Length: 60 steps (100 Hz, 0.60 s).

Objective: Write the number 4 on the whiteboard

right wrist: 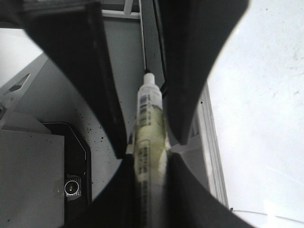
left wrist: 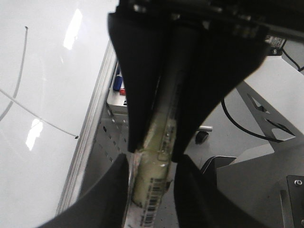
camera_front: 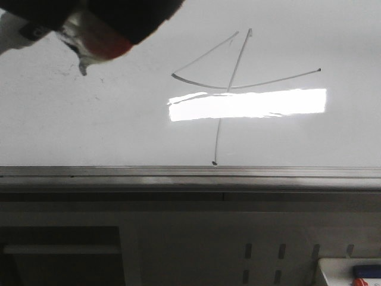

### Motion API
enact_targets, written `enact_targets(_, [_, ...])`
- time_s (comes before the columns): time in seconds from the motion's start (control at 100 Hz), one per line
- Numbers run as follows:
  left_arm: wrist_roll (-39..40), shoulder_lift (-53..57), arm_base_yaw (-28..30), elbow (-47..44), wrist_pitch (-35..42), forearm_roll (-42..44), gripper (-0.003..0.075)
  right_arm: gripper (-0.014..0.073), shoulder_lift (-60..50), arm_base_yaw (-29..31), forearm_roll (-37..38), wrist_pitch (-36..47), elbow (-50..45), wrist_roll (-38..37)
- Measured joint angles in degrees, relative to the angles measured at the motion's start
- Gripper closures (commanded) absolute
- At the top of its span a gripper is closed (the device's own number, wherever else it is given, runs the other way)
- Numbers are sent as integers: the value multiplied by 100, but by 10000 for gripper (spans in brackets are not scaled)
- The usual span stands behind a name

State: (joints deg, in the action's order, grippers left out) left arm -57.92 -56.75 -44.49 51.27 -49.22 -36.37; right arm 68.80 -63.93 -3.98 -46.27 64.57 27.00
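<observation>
The number 4 (camera_front: 229,83) is drawn in thin dark-grey strokes on the whiteboard (camera_front: 89,125); its vertical stroke ends just above the grey rail (camera_front: 190,174). Parts of its strokes show in the left wrist view (left wrist: 28,111). My left gripper (left wrist: 151,164) is shut on a yellowish taped marker (left wrist: 151,187) with a barcode, out past the rail. My right gripper (right wrist: 148,164) is at the same marker (right wrist: 149,123) beside the board's edge (right wrist: 209,142). At the top left of the front view a dark gripper (camera_front: 113,18) holds a marker tip (camera_front: 83,67) clear of the 4; I cannot tell which arm it is.
A bright rectangular glare (camera_front: 247,104) lies across the 4's vertical stroke. A white tray (camera_front: 348,271) with a blue and a red item stands below the rail at the front right, also in the left wrist view (left wrist: 118,84). A perforated grey frame (camera_front: 262,250) lies under the rail.
</observation>
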Motion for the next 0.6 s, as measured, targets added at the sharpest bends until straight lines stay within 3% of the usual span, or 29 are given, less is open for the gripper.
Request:
enact_targets(0.3, [-23,0,0,24,-110,127,622,666,0,0,0,-11,0,8])
enact_targets(0.5, [-76,0,0,31,-122,152,741,666,0,0,0,-1,0,42])
enact_targets(0.6, [-116,-36,0,31,-145,160,740,666,0,0,0,-1,-11,55])
